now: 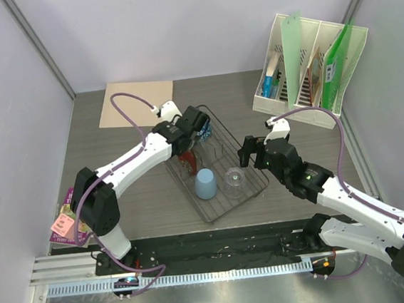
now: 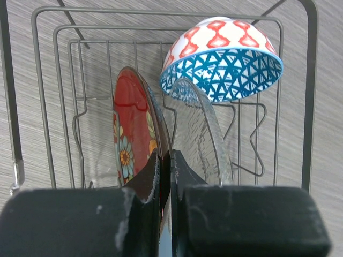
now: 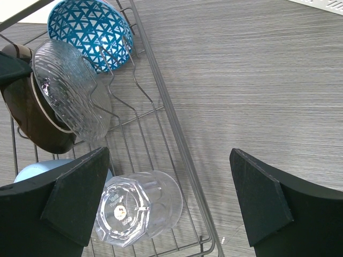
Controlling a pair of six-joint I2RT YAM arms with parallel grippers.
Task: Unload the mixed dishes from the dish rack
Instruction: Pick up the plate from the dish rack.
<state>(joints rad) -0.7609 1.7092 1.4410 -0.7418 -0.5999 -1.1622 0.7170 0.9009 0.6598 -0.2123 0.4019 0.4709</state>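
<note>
The dark wire dish rack [image 1: 252, 189] stands mid-table. In it the dark red plate [image 2: 131, 123] stands on edge, with a clear glass plate [image 2: 206, 134] beside it and the blue-and-white bowl [image 2: 225, 64] behind. My left gripper [image 2: 165, 171] is shut on the red plate's rim, over the rack [image 1: 187, 149]. The light blue cup [image 1: 205, 183] and the clear glass tumbler [image 3: 136, 209] stand upside down at the rack's near end. My right gripper [image 3: 171, 203] is open and empty above the rack's right rim [image 3: 171, 123], with the tumbler next to its left finger.
A white compartmented file holder [image 1: 309, 69] with papers stands at the back right. A tan sheet [image 1: 134, 103] lies at the back left. A pink and purple packet [image 1: 69, 221] lies at the near left edge. Bare grey tabletop [image 3: 257, 80] lies right of the rack.
</note>
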